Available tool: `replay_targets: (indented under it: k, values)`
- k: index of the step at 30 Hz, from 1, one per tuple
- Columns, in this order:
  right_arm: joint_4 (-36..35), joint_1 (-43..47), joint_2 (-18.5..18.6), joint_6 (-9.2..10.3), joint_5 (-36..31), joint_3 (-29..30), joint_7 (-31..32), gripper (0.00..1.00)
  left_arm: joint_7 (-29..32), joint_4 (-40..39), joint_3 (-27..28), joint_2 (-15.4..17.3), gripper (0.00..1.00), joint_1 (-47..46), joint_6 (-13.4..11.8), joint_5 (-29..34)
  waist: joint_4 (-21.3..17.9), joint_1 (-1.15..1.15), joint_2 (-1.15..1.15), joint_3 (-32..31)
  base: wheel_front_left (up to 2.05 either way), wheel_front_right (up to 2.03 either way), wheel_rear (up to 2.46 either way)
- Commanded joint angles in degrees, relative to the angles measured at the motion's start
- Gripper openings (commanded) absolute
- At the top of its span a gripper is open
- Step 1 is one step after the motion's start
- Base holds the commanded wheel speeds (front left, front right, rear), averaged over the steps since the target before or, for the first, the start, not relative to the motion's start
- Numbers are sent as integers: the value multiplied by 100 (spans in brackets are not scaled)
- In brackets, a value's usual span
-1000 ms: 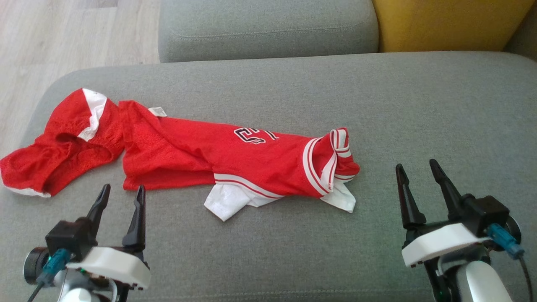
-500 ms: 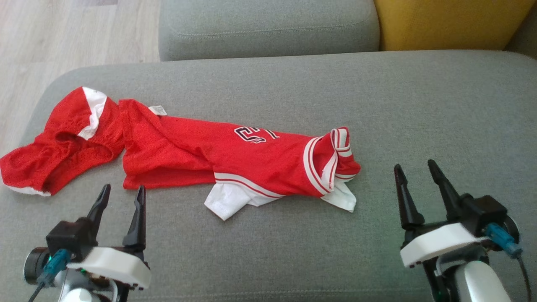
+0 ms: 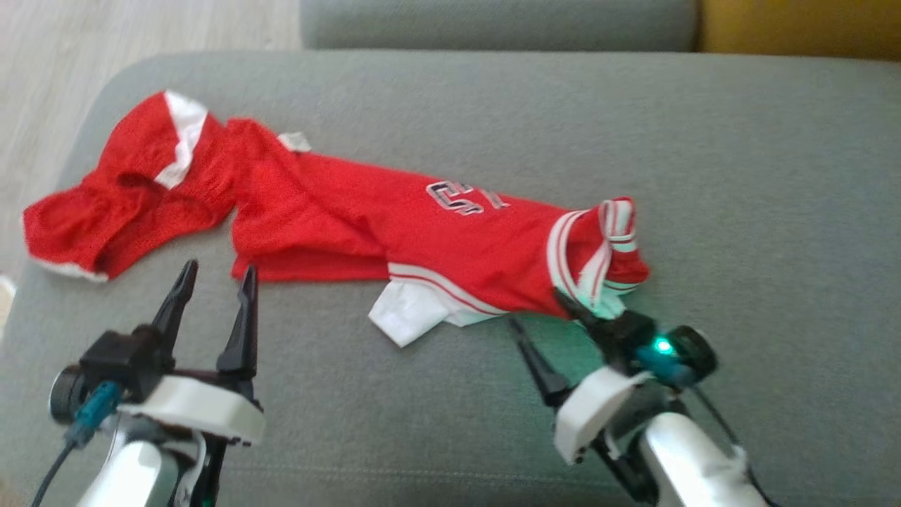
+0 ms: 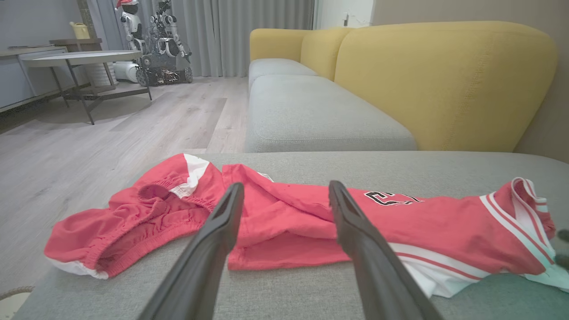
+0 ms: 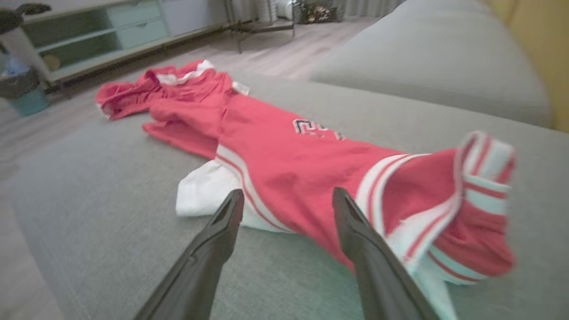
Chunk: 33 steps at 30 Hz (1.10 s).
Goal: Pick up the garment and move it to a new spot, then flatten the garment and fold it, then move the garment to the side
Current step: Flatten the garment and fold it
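The red garment (image 3: pixel 394 225) lies crumpled on the sofa seat (image 3: pixel 739 176), not yet picked up, so I think the open right pincer (image 3: pixel 538 310) at its striped end should pinch it next, while the left pincer (image 3: pixel 218 271) hangs open nearby.

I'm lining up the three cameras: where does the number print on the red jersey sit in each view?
Head view: number print, just above centre.
Left wrist view: right of centre, slightly low.
Right wrist view: just above centre.
Shared landmark: striped trim, right of the print.
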State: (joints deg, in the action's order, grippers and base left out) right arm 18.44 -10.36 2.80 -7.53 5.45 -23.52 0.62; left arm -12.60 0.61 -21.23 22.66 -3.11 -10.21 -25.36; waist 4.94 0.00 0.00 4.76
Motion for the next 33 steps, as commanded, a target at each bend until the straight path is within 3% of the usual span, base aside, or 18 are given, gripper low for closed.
replay_targets:
  k: [1, 5, 14, 16, 17, 24, 29, 33]
  values:
    - [52, -360, 8, 4, -24, -315, 12, 100, -75, -112, 237, 87, 100, -403, 53, 54, 211, 0, 0, 204, 0, 0, 0]
    - [695, -833, 8, 4, -56, -728, -37, 100, -132, -10, 170, -7, 100, -665, 164, 93, 431, 0, 0, 439, 0, 0, 0]
    - [1877, -1602, 8, 4, -325, -871, -97, 100, -209, 215, 137, -147, 100, -1062, 343, 183, 692, 0, 0, 770, 0, 0, 0]
    - [2074, -1680, 8, 4, -219, -932, -91, 38, -219, 255, 157, -180, 100, -1110, 367, 198, 711, 0, 0, 812, 0, 0, 0]
    - [2130, -1714, 8, 4, -134, -969, -120, 0, -224, 269, 175, -192, 100, -1127, 377, 203, 710, 0, 0, 835, 0, 0, 0]
    - [1937, -1693, 8, 4, 442, -1005, -419, 0, -237, 350, 329, -233, 100, -1104, 389, 279, 537, 0, 0, 860, 0, 0, 0]
    - [1324, -1403, 8, 4, 655, -765, -336, 0, -239, 290, 461, -262, 100, -994, 410, 322, 252, 0, 0, 811, 0, 0, 0]
    - [461, -854, 25, 4, 691, -321, 131, 0, -239, 228, 556, -277, 100, -889, 424, 360, -24, 0, 0, 774, 0, 0, 0]
